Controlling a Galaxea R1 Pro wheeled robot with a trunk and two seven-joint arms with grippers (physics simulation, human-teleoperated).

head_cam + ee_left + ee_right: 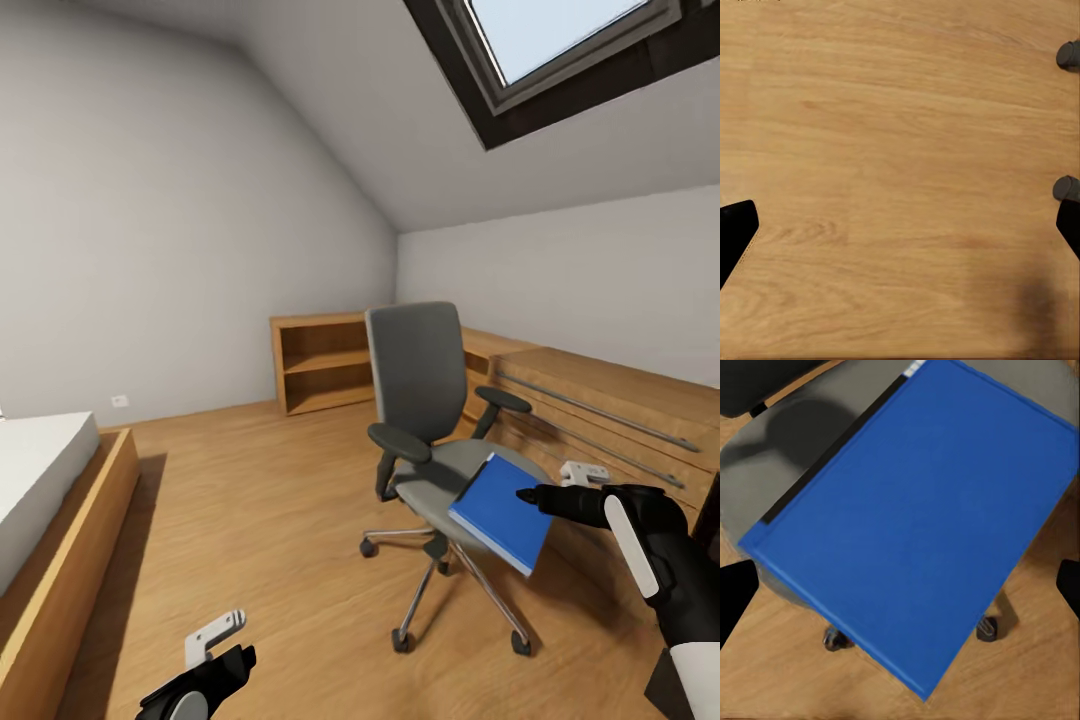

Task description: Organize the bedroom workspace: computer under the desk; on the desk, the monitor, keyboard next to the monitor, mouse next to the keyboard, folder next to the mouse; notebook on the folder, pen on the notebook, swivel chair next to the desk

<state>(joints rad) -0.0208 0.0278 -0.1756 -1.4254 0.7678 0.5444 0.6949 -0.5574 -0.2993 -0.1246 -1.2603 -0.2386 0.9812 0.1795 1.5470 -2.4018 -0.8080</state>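
Observation:
The swivel chair, with grey seat and back, black armrests and a chrome base on casters, stands mid-room on the wood floor. The bright blue folder lies on its seat, its near corner overhanging the seat's front edge. My right gripper hovers open just beside and above the folder's right edge. In the right wrist view the folder spreads below my right gripper, over the grey seat. My left gripper hangs low, open, over bare floor; its fingertips stand wide apart.
A low light-wood dresser runs along the right wall behind the chair. An open wooden shelf unit stands at the back wall. A bed in a wooden frame is at the left. Two chair casters lie near my left gripper.

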